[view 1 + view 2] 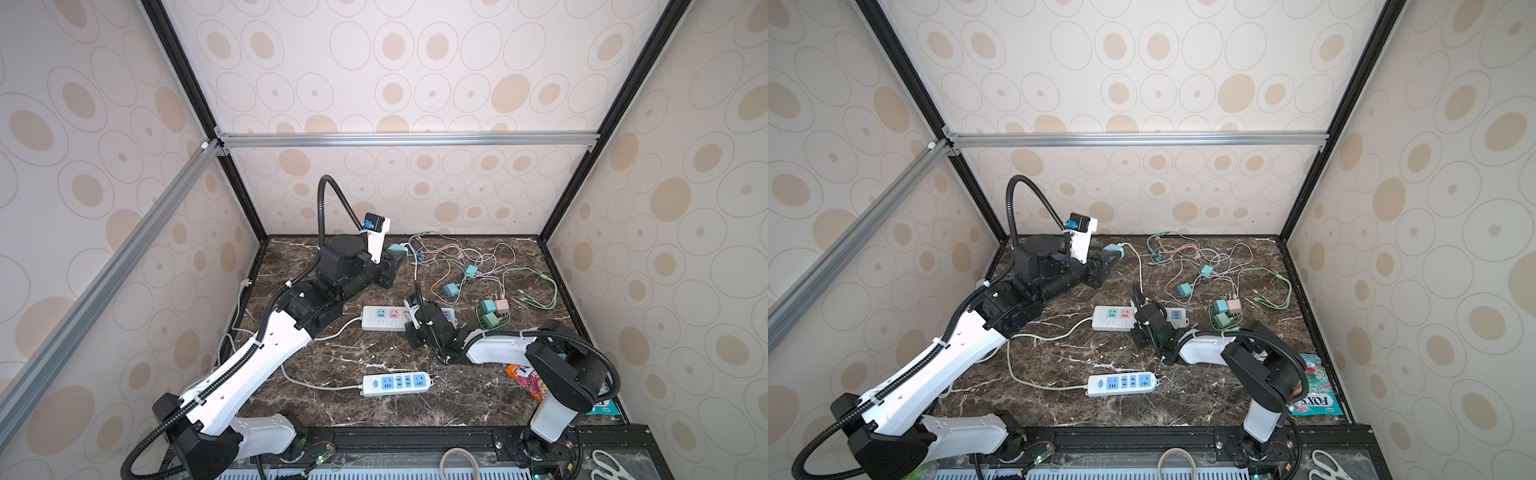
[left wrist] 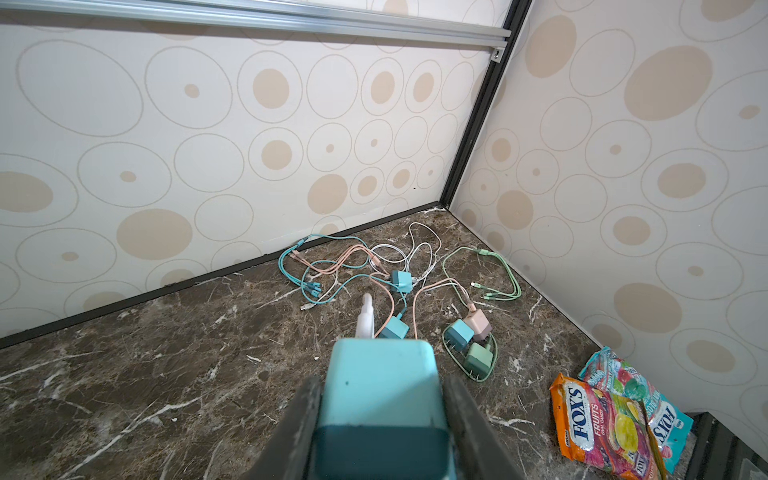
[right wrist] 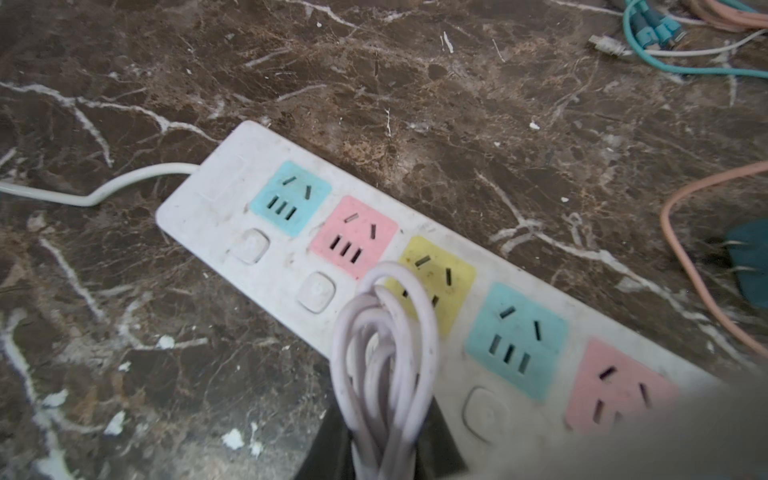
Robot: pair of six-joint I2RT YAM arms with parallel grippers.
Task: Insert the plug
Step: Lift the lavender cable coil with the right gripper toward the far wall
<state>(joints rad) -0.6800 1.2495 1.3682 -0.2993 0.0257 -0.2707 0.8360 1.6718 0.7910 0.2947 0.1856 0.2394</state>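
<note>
**Top views.** The plug (image 1: 397, 249), a rounded teal plastic block, is pinched in the left gripper (image 1: 397, 258) above the back left of the marble-patterned table (image 1: 457, 399). Its long axis continues the gripper's line and is nearly level. The outer end faces right, toward five loose chargers (image 1: 450, 289) in a tangle of thin cords; the prongs are hidden. The right gripper (image 1: 1139, 312) hangs over the pastel power strip (image 1: 1105, 319). A blue-socket power strip (image 1: 1121, 382) lies nearer the front, making two strips in all.

**Left wrist view.** Two dark fingers (image 2: 300, 419) press the plug's smooth flat sides. The body is pale teal, with a darker band nearer the camera. A white cable (image 2: 365, 320) leaves the plug's far end. Two glossy candy bags (image 2: 598, 428) lie by the side wall.

**Right wrist view.** The right gripper's fingers (image 3: 442, 440) pinch a looped bundle of white cable (image 3: 386, 353), which stands upright over the strip's yellow socket. Five square coloured sockets show: two teal, two pink, one yellow.
</note>
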